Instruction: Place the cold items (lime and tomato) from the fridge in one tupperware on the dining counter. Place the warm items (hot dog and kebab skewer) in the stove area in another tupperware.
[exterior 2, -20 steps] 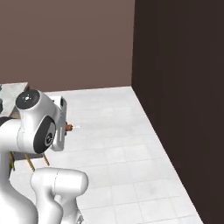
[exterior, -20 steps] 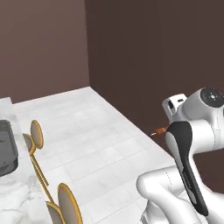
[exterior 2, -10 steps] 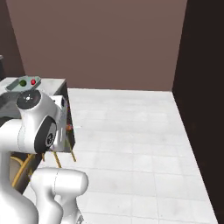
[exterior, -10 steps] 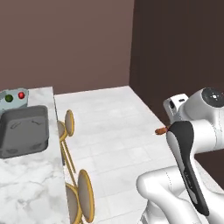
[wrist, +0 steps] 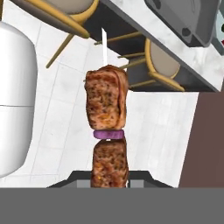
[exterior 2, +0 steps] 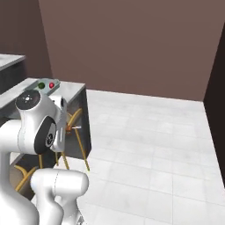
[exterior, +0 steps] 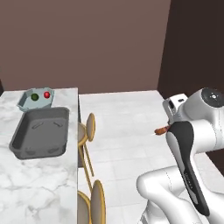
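Browned kebab skewer sits pinched in my hand. My base has swung round: the marble counter is now in view, with lime and tomato already in one tupperware; the grey tupperware beside it awaits the skewer.

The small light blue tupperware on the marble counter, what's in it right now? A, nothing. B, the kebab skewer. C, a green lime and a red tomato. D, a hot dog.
C: the small light blue tupperware holds a green lime and a red tomato, while the brown meat kebab skewer is at the gripper, away from the counter.
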Controlling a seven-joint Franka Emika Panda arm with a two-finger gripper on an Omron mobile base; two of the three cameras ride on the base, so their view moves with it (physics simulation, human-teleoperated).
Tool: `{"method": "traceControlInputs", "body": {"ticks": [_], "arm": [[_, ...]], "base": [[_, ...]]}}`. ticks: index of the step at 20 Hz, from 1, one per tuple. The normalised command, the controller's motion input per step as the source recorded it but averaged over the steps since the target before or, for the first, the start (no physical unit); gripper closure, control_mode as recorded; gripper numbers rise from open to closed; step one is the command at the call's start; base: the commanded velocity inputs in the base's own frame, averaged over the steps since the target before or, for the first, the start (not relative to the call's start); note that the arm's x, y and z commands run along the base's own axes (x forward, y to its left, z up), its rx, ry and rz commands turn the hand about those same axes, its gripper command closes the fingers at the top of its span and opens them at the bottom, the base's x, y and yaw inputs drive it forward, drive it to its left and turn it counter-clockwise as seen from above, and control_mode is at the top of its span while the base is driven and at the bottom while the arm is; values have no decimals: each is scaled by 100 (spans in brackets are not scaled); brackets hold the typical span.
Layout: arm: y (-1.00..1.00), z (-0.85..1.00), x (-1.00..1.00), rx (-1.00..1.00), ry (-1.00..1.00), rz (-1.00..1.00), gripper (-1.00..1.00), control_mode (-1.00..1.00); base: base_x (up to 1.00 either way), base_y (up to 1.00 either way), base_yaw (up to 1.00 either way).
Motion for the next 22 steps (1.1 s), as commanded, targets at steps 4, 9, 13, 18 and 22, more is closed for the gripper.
{"method": "traceControlInputs", "body": {"ticks": [4,9,13,18,22], "arm": [[0,0,0,0,0,0,100,100],[0,0,0,0,0,0,100,100],[0,0,0,0,0,0,100,100],[0,0,0,0,0,0,100,100],[0,0,0,0,0,0,100,100]], "base": [[50,0,21],[41,0,28],[45,0,32],[53,0,32],[59,0,31]]}}
